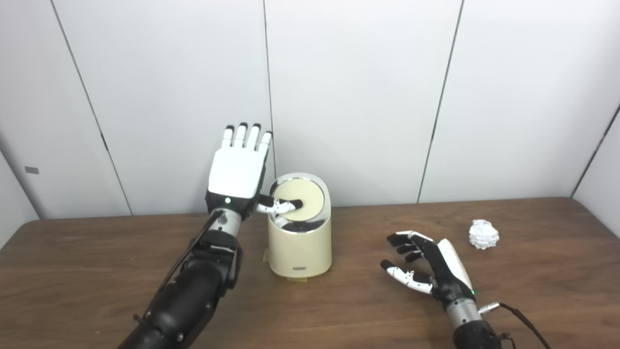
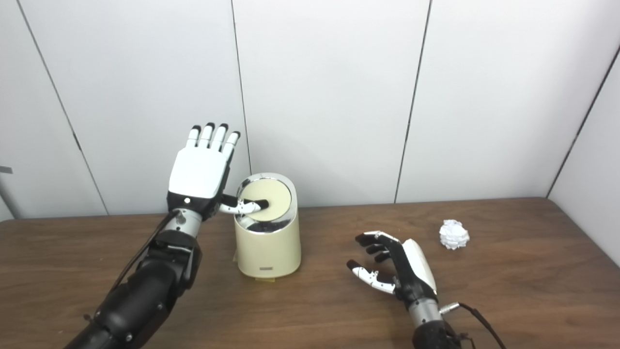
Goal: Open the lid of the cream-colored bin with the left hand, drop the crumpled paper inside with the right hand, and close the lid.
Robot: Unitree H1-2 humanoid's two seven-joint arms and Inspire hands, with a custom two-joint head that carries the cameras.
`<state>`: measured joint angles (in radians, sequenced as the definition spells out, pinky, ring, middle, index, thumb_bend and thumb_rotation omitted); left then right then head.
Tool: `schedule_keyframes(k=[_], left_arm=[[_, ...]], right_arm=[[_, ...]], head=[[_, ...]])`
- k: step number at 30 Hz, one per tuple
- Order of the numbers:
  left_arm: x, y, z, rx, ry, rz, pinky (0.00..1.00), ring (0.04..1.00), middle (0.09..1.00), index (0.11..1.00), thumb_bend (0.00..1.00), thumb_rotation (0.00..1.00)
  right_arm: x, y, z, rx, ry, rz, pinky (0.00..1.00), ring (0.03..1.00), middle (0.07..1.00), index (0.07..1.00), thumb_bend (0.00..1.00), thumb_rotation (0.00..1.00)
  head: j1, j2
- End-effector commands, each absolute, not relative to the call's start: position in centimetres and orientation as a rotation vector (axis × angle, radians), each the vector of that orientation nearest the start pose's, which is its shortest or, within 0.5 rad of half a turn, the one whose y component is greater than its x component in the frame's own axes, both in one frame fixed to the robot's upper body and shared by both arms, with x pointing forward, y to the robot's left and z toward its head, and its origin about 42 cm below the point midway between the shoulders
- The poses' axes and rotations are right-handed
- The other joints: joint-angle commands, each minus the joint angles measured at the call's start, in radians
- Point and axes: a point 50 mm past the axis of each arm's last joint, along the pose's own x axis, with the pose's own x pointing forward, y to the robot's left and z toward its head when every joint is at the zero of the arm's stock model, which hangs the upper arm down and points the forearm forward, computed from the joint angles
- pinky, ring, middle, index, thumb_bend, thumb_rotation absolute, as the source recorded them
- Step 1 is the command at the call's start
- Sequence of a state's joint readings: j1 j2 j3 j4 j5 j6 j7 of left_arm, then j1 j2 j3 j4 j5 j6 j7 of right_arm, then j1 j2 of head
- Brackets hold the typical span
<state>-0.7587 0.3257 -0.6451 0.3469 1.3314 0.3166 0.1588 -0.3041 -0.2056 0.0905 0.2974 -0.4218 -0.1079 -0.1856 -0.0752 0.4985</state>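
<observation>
Judging by how things lie, the task is barely begun: the lid (image 1: 296, 196) of the cream-colored bin (image 1: 300, 242) is down and flat, and the crumpled paper (image 1: 483, 234) lies untouched on the desk (image 1: 339, 310), well to the right of the bin. Opening, dropping and closing all remain. The left hand (image 1: 237, 172) stands upright just beside the bin, fingers spread and straight, holding nothing, with only its thumb (image 1: 281, 206) lying across the lid. The right hand (image 1: 431, 264) rests near the desk between bin and paper, loosely curled and empty.
</observation>
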Motion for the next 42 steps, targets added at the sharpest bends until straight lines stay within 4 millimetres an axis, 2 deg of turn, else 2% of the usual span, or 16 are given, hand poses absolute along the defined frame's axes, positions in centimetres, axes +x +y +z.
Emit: schedule_keyframes(k=[1, 3, 7, 9, 12, 14, 15, 16, 17, 19, 20, 23, 27, 31, 37, 42], left_arm=[[46.5, 15.4, 23.0, 2.035, -0.617, 0.009, 1.0, 1.0, 1.0, 0.998, 1.0, 0.38], [46.0, 15.3, 22.3, 2.091, -0.651, -0.053, 1.0, 1.0, 1.0, 1.0, 1.0, 0.4], [45.0, 15.4, 20.7, 2.139, -0.718, -0.139, 1.0, 1.0, 1.0, 1.0, 1.0, 0.35], [44.8, 15.5, 20.0, 2.155, -0.727, -0.161, 1.0, 1.0, 0.995, 0.991, 0.98, 0.3], [44.8, 15.9, 19.8, 2.124, -0.701, -0.165, 1.0, 1.0, 0.976, 0.967, 1.0, 0.27], [44.9, 16.0, 20.3, 2.07, -0.666, -0.123, 1.0, 1.0, 0.966, 0.951, 1.0, 0.39], [45.2, 16.2, 20.7, 2.038, -0.655, -0.084, 1.0, 1.0, 0.963, 0.948, 1.0, 0.41], [45.4, 16.3, 21.1, 2.012, -0.64, -0.042, 1.0, 0.987, 0.942, 0.926, 1.0, 0.51], [45.6, 16.3, 21.5, 1.996, -0.629, -0.016, 1.0, 0.979, 0.925, 0.912, 0.91, 0.67], [46.1, 16.4, 22.5, 1.95, -0.605, 0.055, 1.0, 0.97, 0.912, 0.903, 0.84, 0.8], [46.3, 16.5, 22.9, 1.928, -0.597, 0.083, 1.0, 0.958, 0.902, 0.897, 0.78, 0.88], [47.0, 16.5, 24.6, 1.861, -0.556, 0.139, 1.0, 0.964, 0.906, 0.903, 0.75, 0.97], [47.6, 16.4, 27.2, 1.8, -0.508, 0.169, 1.0, 0.987, 0.931, 0.923, 0.81, 1.0], [47.8, 16.6, 28.7, 1.75, -0.502, 0.193, 1.0, 0.982, 0.928, 0.927, 0.84, 1.0], [47.8, 16.8, 29.9, 1.7, -0.469, 0.205, 1.0, 0.997, 0.943, 0.93, 0.85, 1.0], [47.9, 17.1, 30.8, 1.636, -0.468, 0.242, 1.0, 0.987, 0.932, 0.917, 0.84, 1.0]], right_arm=[[39.0, -24.7, 14.3, -0.632, -0.244, -0.042, 0.58, 0.67, 0.692, 0.663, 0.31, 0.3], [39.0, -24.6, 14.3, -0.64, -0.243, -0.042, 0.59, 0.677, 0.696, 0.664, 0.31, 0.31], [39.1, -24.5, 14.3, -0.638, -0.238, -0.045, 0.58, 0.673, 0.696, 0.662, 0.31, 0.3], [39.1, -24.4, 14.2, -0.633, -0.24, -0.044, 0.56, 0.664, 0.692, 0.661, 0.32, 0.25], [39.1, -24.5, 14.1, -0.635, -0.238, -0.047, 0.54, 0.637, 0.671, 0.657, 0.32, 0.25], [39.1, -24.5, 14.2, -0.635, -0.234, -0.045, 0.57, 0.665, 0.689, 0.667, 0.32, 0.29], [39.1, -24.5, 14.2, -0.636, -0.232, -0.044, 0.58, 0.668, 0.691, 0.669, 0.32, 0.29], [39.1, -24.6, 14.3, -0.635, -0.231, -0.042, 0.58, 0.673, 0.694, 0.67, 0.31, 0.3], [39.1, -24.6, 14.3, -0.635, -0.23, -0.041, 0.59, 0.676, 0.697, 0.673, 0.31, 0.3], [39.1, -24.6, 14.2, -0.636, -0.232, -0.041, 0.59, 0.676, 0.698, 0.674, 0.31, 0.29], [39.1, -24.6, 14.2, -0.637, -0.234, -0.042, 0.56, 0.655, 0.684, 0.669, 0.32, 0.29], [39.1, -24.6, 14.2, -0.644, -0.234, -0.045, 0.54, 0.64, 0.675, 0.666, 0.32, 0.28], [39.1, -24.6, 14.2, -0.64, -0.233, -0.045, 0.55, 0.651, 0.683, 0.664, 0.31, 0.29], [39.1, -24.6, 14.2, -0.636, -0.228, -0.042, 0.59, 0.677, 0.696, 0.67, 0.31, 0.3], [39.1, -24.7, 14.1, -0.636, -0.237, -0.04, 0.56, 0.651, 0.683, 0.665, 0.31, 0.26], [39.2, -24.7, 14.1, -0.645, -0.233, -0.042, 0.56, 0.664, 0.696, 0.668, 0.32, 0.29]], head=[[0.002, 0.001], [0.002, 0.0], [-0.003, -0.006], [-0.003, -0.006], [-0.003, -0.004], [-0.003, -0.004], [-0.001, -0.004], [0.001, -0.005], [0.002, -0.005], [0.001, -0.007], [0.001, -0.007], [0.002, -0.01], [0.003, -0.008], [0.004, -0.011], [0.003, -0.011], [0.004, -0.011]])
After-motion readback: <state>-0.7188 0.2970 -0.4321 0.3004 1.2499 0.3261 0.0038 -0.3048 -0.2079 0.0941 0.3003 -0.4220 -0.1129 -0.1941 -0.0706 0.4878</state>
